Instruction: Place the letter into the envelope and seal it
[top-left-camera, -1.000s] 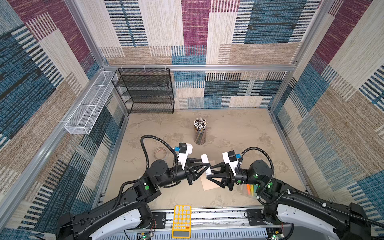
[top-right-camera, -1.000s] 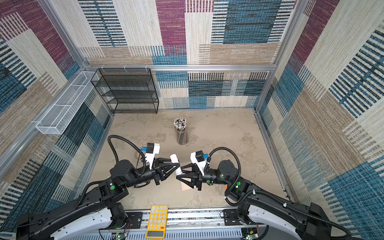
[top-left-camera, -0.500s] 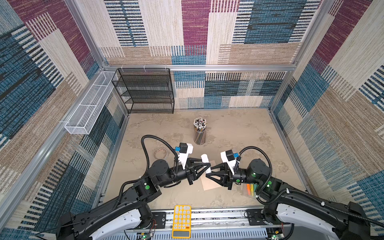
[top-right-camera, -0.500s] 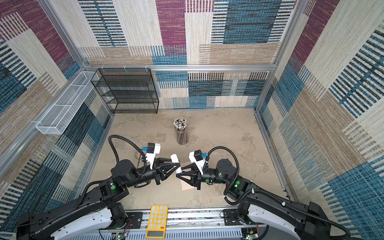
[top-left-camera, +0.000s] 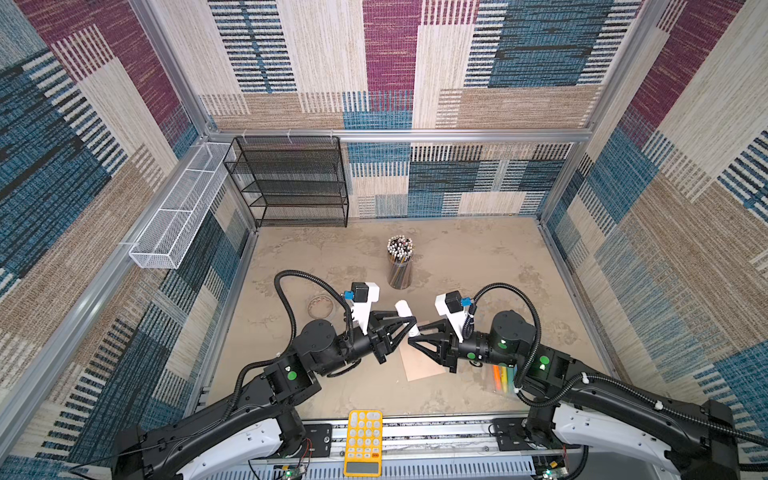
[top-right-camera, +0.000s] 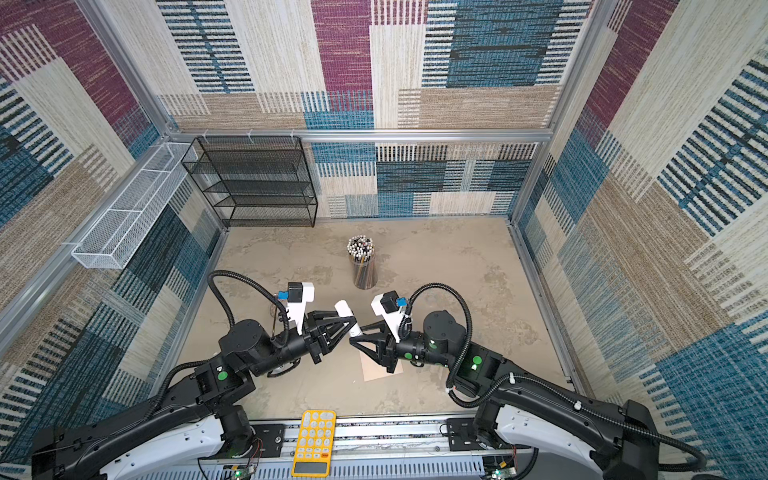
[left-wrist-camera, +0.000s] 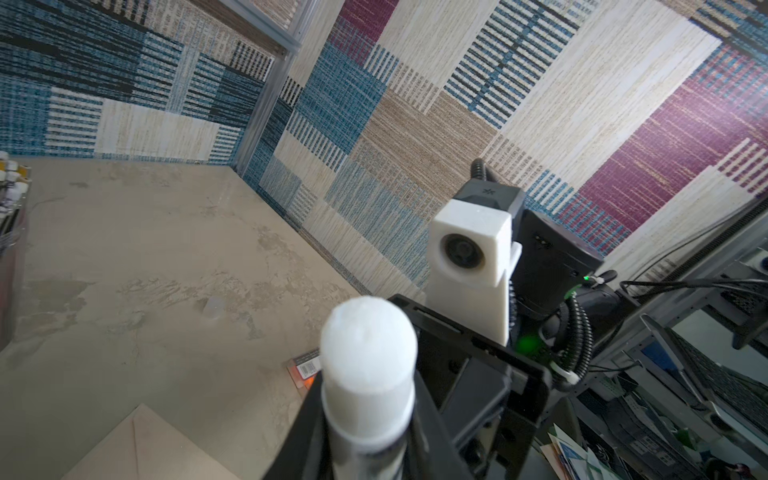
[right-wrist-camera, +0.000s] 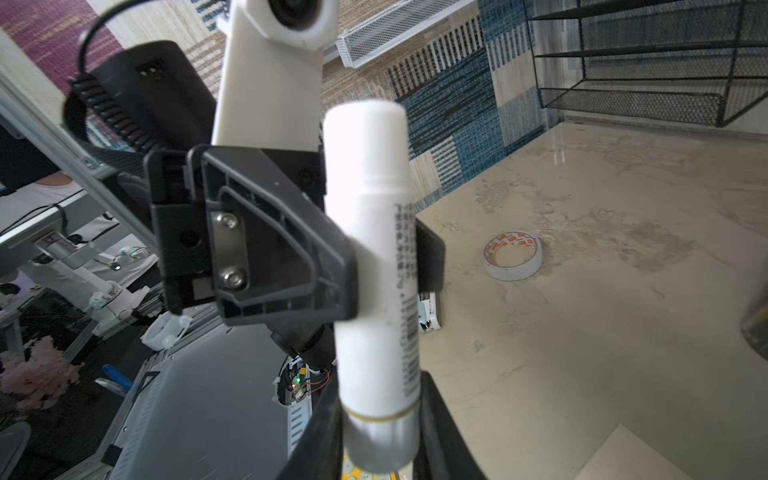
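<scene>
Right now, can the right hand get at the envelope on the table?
Probably not yet. The right hand is shut on the glue stick that the left hand also grips; the envelope lies just beneath them, otherwise uncovered.

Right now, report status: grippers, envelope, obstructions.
Left gripper and right gripper both shut on glue stick, aloft. Envelope flat on table beneath; letter not in view. Nothing seen on it.
</scene>
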